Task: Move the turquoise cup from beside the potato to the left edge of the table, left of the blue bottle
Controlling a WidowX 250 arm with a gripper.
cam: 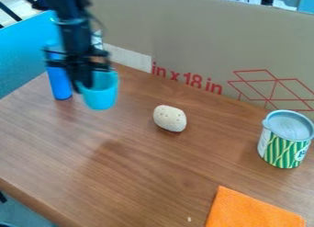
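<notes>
Black two-finger gripper (85, 83), upper left of frame: jaws clamped on left rim of turquoise plastic-looking cup (103, 95). Cup sits to their right, long axis near upright, mouth up; pale, speckled, rounded object (170, 118) lies to its lower right.

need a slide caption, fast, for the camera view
Gripper holding a turquoise cup above a wooden table, with a blue cylinder, pale speckled lump, green-striped can and orange cloth.
</notes>
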